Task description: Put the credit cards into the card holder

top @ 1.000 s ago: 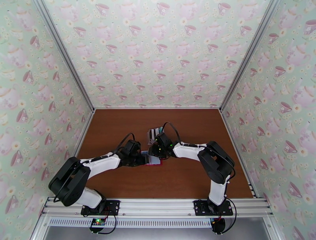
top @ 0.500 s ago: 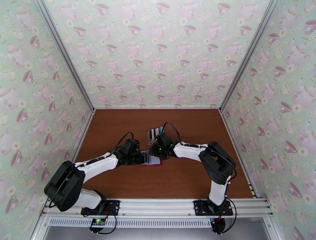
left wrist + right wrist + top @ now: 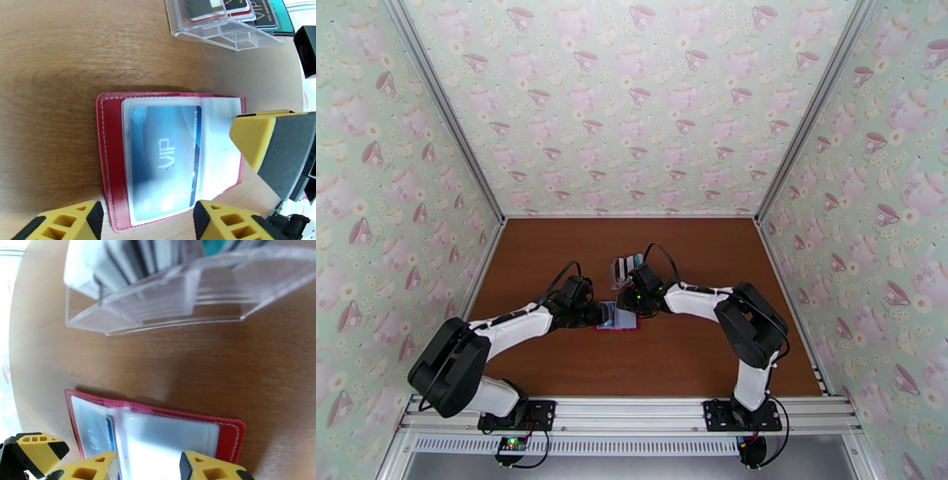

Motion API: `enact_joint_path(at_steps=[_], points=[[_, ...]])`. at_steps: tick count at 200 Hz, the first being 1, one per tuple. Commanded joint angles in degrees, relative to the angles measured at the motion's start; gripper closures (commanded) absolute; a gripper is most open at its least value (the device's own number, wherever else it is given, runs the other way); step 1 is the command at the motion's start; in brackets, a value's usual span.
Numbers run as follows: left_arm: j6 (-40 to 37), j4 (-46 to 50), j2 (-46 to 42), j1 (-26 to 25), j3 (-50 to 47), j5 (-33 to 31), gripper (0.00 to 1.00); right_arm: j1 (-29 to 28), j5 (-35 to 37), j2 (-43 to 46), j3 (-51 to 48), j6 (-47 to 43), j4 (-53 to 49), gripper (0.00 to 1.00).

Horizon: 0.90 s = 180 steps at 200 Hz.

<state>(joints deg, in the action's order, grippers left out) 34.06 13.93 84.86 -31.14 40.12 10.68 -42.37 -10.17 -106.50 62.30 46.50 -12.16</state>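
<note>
We see the red fold-over card holder [image 3: 110,158] open flat on the brown table [image 3: 59,59], long axis left-right, with a blue plastic card [image 3: 166,150] in its pocket. The clear plastic rack [image 3: 221,31] holds more cards [image 3: 260,12]. The left gripper [image 3: 148,215] and right gripper [image 3: 148,463] are part-open and empty.

Red stitched leather-like card holder [image 3: 110,158] — glossy clear plastic rack [image 3: 221,33]

one card holder [image 3: 112,158], one blue card [image 3: 166,150], one clear rack [image 3: 221,33]
</note>
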Motion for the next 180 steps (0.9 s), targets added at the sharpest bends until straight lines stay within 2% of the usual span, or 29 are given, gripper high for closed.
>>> enact_joint_path(at_steps=[1,116,180], points=[[-0.95,-1.16,2.2,0.36,-0.59,1.22,0.39,0.24,1.62,0.42,1.64,-1.16,-1.28,0.53],[-0.58,-2.41,5.42,0.54,-1.18,2.47,0.39,0.48,0.14,-1.07,1.8,-0.83,-0.35,0.53],[-0.44,-3.95,5.14,0.55,-1.86,3.65,0.34,0.08,-3.05,-2.35,-0.45,2.46,3.57,0.54]])
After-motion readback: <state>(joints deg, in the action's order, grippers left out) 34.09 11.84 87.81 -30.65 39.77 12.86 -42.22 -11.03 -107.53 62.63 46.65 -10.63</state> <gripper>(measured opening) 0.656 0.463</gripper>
